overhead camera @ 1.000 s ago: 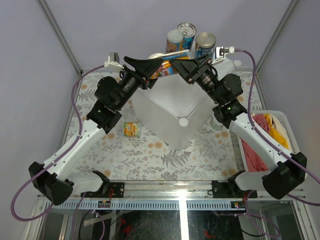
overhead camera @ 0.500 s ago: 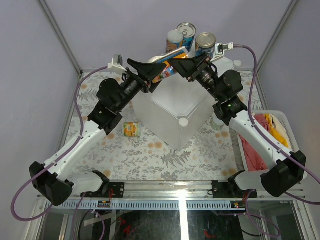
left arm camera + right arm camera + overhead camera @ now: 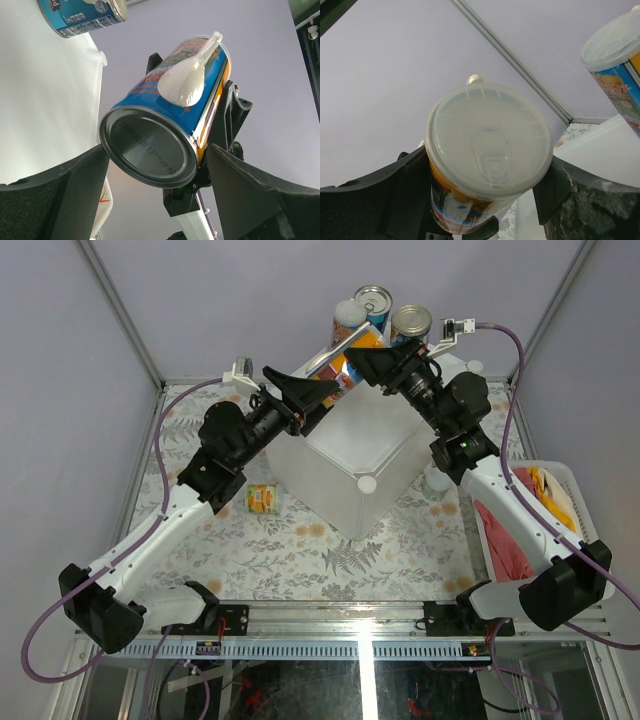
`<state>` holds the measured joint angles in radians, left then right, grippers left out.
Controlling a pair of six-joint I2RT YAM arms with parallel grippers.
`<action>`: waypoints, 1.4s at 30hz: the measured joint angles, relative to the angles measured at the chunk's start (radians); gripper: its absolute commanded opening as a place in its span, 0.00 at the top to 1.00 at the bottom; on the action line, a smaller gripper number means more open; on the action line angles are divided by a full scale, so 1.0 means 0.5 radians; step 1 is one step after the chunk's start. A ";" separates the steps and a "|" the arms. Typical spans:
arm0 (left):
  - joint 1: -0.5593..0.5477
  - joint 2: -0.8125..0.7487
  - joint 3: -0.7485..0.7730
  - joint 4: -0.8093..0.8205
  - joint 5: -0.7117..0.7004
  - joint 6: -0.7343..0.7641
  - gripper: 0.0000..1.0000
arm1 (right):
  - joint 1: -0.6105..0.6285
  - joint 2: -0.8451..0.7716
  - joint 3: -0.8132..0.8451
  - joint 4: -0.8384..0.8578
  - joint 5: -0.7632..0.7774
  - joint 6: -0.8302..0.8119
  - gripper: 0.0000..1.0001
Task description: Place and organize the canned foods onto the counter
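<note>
My right gripper (image 3: 358, 352) is shut on a yellow-and-blue can (image 3: 352, 343) with a white plastic spoon on its side, held tilted above the back of the white counter (image 3: 350, 455). In the right wrist view its white lid (image 3: 489, 140) faces the camera between my fingers (image 3: 487, 165). My left gripper (image 3: 325, 395) is open just left of it; in the left wrist view the can's metal bottom (image 3: 147, 150) sits between my spread fingers (image 3: 157, 150). Three cans stand on the counter's far corner: white-lidded (image 3: 349, 316), silver-topped (image 3: 374, 300) and blue (image 3: 410, 325).
One yellow can (image 3: 262, 498) lies on the floral mat left of the counter. A white slatted basket of cloths (image 3: 540, 510) stands at the right. Purple walls and a metal frame close in the back. A blue can (image 3: 82, 15) shows at the counter edge.
Both grippers were at the can over the counter. Now my left gripper has opened and drawn back, and my right gripper has held the can roughly in place.
</note>
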<state>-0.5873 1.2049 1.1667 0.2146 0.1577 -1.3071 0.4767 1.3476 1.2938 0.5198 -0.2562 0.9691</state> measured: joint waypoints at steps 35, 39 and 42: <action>0.014 -0.108 -0.040 -0.059 0.036 0.005 0.22 | -0.043 0.027 0.076 -0.192 0.061 -0.444 0.76; 0.018 -0.128 -0.040 -0.067 0.036 0.008 0.22 | -0.045 0.027 0.150 -0.267 0.063 -0.567 0.77; 0.025 -0.156 -0.040 -0.081 0.036 0.016 0.22 | -0.045 0.028 0.201 -0.307 0.070 -0.676 0.77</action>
<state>-0.5747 1.1271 1.1465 0.1741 0.1757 -1.2991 0.4541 1.3617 1.3945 0.3664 -0.2211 0.6312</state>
